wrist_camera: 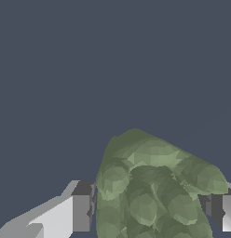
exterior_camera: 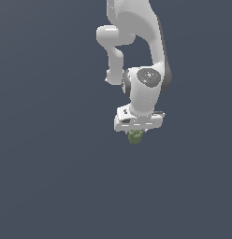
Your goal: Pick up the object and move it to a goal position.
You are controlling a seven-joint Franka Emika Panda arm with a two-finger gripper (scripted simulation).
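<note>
The object [exterior_camera: 135,136] is a small olive-green lumpy item. In the exterior view it sticks out just below my white gripper [exterior_camera: 135,132], in the middle of the view. In the wrist view the object [wrist_camera: 152,190] fills the space between my two fingers, with one finger pad [wrist_camera: 81,213] against one side and the other pad [wrist_camera: 215,211] against the opposite side. The gripper [wrist_camera: 147,213] is shut on the object. The fingertips themselves are hidden behind the hand in the exterior view.
Plain dark grey-blue ground [exterior_camera: 52,177] fills both views. The white arm [exterior_camera: 141,51] reaches down from the top of the exterior view. No goal marker shows.
</note>
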